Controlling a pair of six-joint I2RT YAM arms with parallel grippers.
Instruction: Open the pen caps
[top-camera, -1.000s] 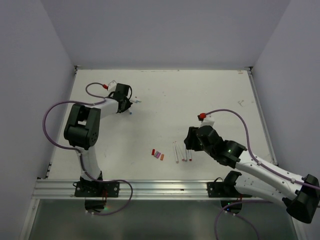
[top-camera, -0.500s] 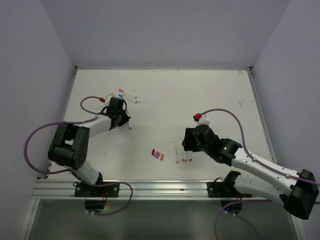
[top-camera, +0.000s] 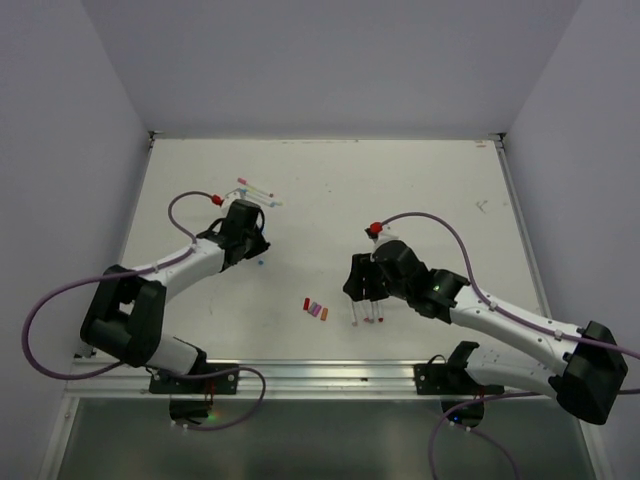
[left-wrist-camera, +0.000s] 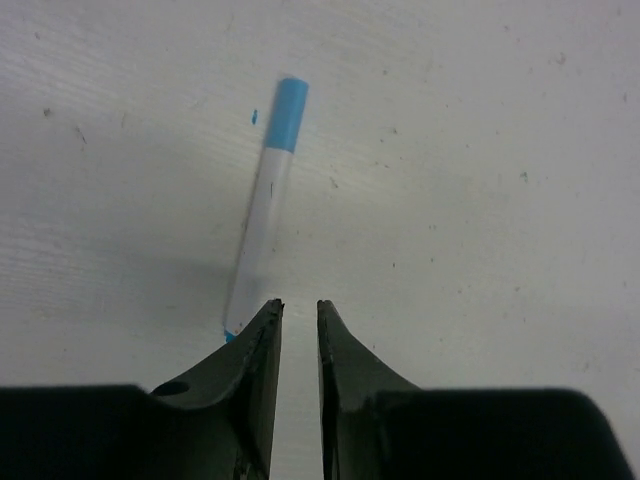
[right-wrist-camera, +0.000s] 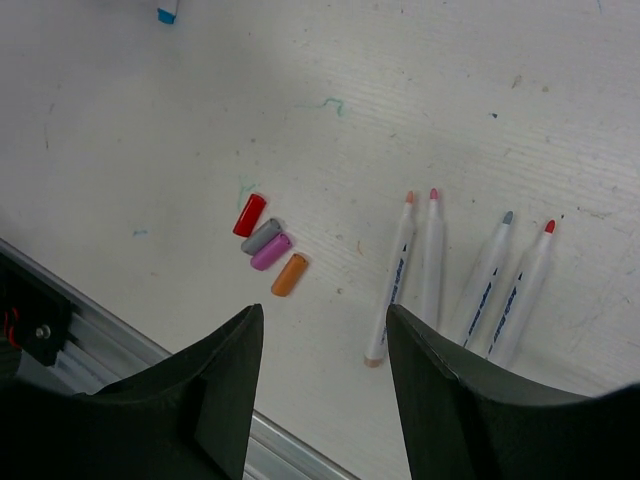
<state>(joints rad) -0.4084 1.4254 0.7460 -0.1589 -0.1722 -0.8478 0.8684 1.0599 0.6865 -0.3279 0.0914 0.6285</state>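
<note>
One blue cap (left-wrist-camera: 287, 100) sits on the far end of a white pen (left-wrist-camera: 258, 225), which lies flat on the bench (top-camera: 400, 180) at its left side, pointing away from the left claw (left-wrist-camera: 298, 318). That claw is narrow, almost closed, with nothing between its fingers, and its tips are just beside the pen's near end.

To do this step well, the fingers should probably spread first. They should then come down square across the middle of the barrel rather than its tip, so the pen cannot pivot when the cap is pulled. The pull ought to run straight along the pen's length.

Toward the middle of the bench, four loose caps (right-wrist-camera: 270, 245) in red, grey, pink and orange lie in a short row. Just beside them are four uncapped pens (right-wrist-camera: 432, 265). The right claw (right-wrist-camera: 325, 330) hangs over these, wide and empty, well apart from the blue pen, so it would likely have to travel left to take the cap.

Beyond the left arm lie further pens (top-camera: 256, 189), too small to tell whether they are capped.
</note>
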